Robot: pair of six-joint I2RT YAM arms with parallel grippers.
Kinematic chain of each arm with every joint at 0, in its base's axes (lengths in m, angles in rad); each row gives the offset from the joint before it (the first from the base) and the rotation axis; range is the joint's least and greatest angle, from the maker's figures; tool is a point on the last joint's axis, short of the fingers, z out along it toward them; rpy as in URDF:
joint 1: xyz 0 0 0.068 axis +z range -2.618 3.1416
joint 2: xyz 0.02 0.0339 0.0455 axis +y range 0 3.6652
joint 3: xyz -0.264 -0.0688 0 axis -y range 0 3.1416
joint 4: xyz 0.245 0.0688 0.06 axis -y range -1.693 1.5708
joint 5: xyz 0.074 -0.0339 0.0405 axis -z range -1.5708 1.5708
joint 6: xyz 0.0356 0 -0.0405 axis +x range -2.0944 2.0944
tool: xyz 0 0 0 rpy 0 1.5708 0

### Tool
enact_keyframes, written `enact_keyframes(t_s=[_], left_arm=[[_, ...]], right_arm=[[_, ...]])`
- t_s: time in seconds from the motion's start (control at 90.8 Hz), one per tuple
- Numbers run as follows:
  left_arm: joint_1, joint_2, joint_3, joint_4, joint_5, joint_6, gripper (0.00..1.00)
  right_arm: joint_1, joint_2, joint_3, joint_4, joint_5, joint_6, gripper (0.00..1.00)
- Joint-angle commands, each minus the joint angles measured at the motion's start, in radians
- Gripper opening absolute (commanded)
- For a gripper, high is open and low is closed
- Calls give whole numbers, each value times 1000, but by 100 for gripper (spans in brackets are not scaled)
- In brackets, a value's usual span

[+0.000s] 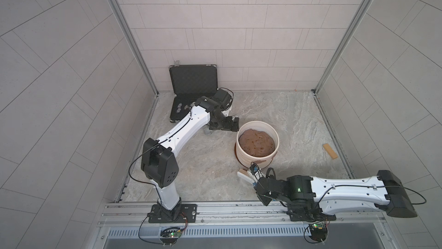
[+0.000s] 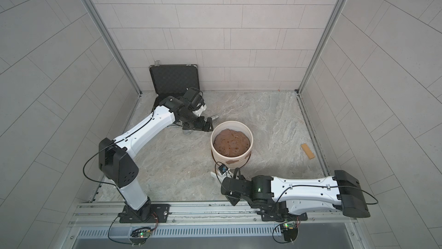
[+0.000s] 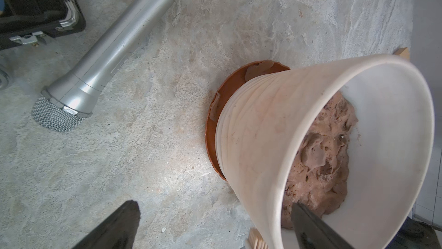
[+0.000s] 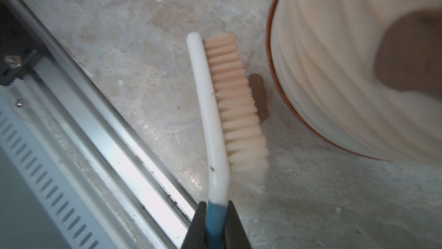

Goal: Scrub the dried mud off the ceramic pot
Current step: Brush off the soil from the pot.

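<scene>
Unfinished: one brown dried-mud patch (image 4: 411, 51) clings to the ribbed cream ceramic pot (image 4: 323, 73). Right tool (image 4: 216, 206) pinches a white-handled bristle brush (image 4: 215, 116); left tool (image 3: 212, 204) stands spread.

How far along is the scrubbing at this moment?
Done: the right gripper is shut on the brush, and one brown patch lies on the floor beside the saucer, apparently off the pot. In hand: the bristles are near the wall, not touching. Left: a large mud patch on the wall. The left gripper is open at the rim.
</scene>
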Motion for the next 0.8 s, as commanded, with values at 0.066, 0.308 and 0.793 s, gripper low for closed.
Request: enact_keyframes(t_s=[0.066, 0.308, 0.793], left_arm=[[-38, -47, -63, 25, 34, -19, 100], [-92, -6, -33, 15, -4, -40, 90], [-162, 89, 51, -52, -252, -79, 51]], right_arm=[[27, -103, 32, 12, -54, -27, 0], [24, -347, 16, -52, 116, -68, 0], [-56, -378, 250, -244, 187, -169, 0]])
